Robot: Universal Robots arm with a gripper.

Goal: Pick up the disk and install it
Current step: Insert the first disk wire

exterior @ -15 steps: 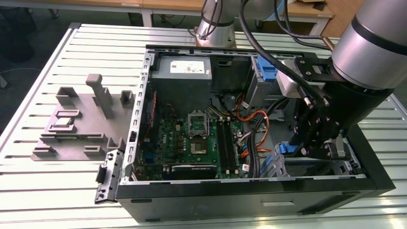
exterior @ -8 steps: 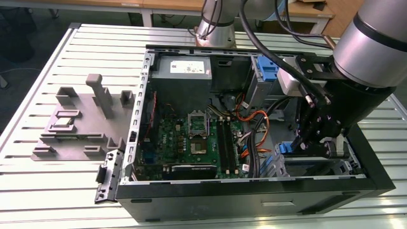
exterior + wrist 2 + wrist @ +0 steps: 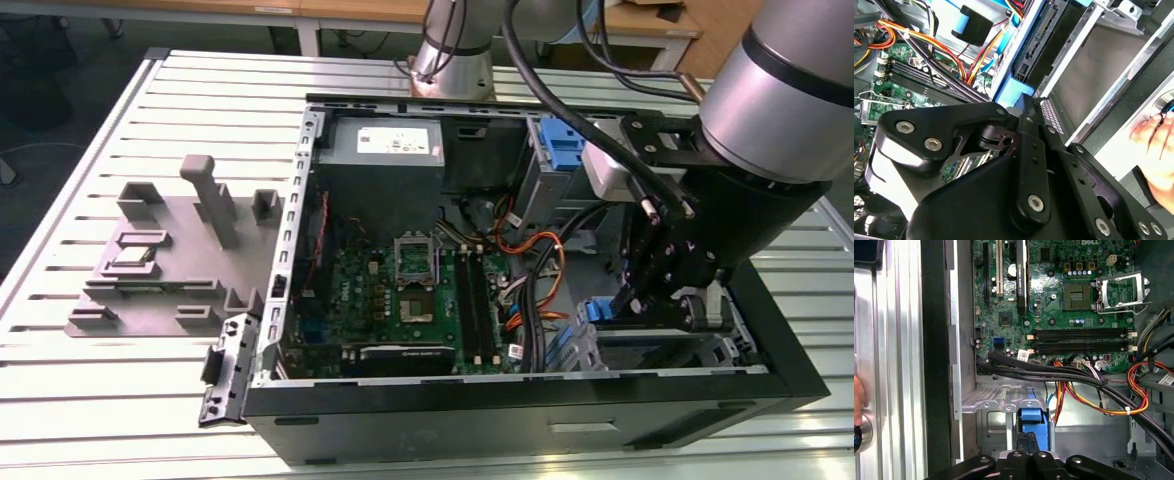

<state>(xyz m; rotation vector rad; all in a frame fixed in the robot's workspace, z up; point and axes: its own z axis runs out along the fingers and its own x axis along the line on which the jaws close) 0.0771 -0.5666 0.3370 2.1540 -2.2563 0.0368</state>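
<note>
Tool (image 3: 630,312) lowered into the open computer case (image 3: 534,405), right at the disk (image 3: 601,310).
The case lies on the slatted surface (image 3: 134,400). The disk (image 3: 1033,417), its blue carrier showing, sits in the metal drive bay (image 3: 994,401) in the case's corner toward the surface's edge at the exterior view's right, beside the motherboard (image 3: 1054,305) and orange cables (image 3: 1089,407). Whether the tool (image 3: 1026,441) is clamped on the carrier cannot be told.

Green motherboard (image 3: 367,300); grey slotted fixture (image 3: 160,270)
</note>
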